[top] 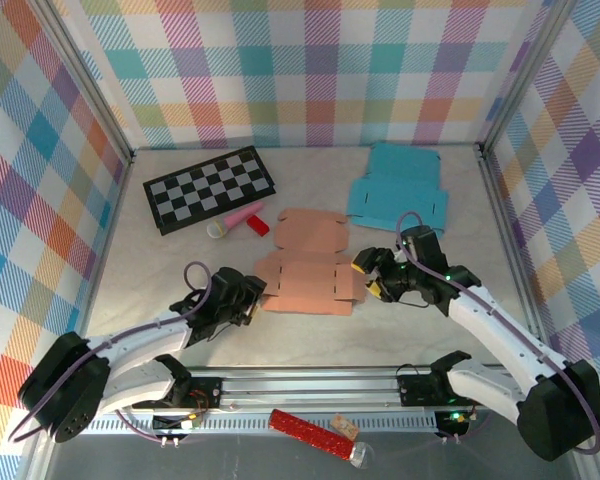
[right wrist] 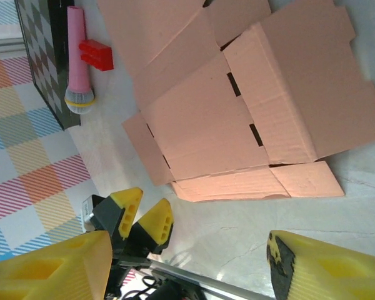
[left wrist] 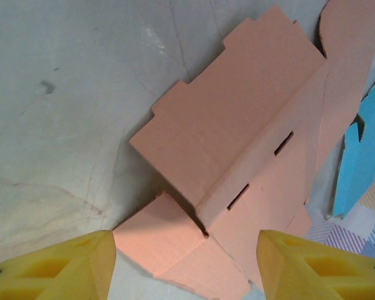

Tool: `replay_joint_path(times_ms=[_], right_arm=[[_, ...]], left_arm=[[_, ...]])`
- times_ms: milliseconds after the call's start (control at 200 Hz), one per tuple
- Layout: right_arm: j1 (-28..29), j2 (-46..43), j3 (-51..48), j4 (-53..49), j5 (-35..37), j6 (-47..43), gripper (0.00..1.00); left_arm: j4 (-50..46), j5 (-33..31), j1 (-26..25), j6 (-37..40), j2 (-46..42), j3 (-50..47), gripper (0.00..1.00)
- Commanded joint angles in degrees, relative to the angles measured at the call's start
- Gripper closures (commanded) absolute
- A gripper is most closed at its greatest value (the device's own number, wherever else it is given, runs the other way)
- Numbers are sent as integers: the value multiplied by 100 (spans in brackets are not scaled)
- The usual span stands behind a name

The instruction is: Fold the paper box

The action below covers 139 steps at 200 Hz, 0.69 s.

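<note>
The paper box is a flat salmon-pink cardboard blank (top: 305,265) lying mid-table, its slotted panels and flaps spread out. My left gripper (top: 248,295) sits at its near-left corner. In the left wrist view that gripper (left wrist: 186,265) is open, its yellow fingertips (left wrist: 56,269) wide apart over a corner flap (left wrist: 175,244), and one long panel (left wrist: 237,106) stands slightly raised along its crease. My right gripper (top: 375,275) hovers off the blank's right edge. In the right wrist view it (right wrist: 187,269) is open over bare table, just short of the box's edge flap (right wrist: 256,184).
A blue cardboard blank (top: 395,190) lies at the back right and a checkerboard (top: 208,188) at the back left. A pink microphone (top: 235,220) and a red block (top: 258,225) lie next to the salmon blank's far-left corner. Plaid walls enclose the table.
</note>
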Motion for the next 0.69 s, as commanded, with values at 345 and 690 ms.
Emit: replay_joint_path(times_ms=[345, 690], right_arm=[[36, 323, 1, 579, -337, 301, 37], [41, 431, -17, 595, -325, 374, 39]], left_arm=[[1450, -345, -50, -560, 1031, -3, 53], [1765, -410, -50, -478, 1272, -4, 82]])
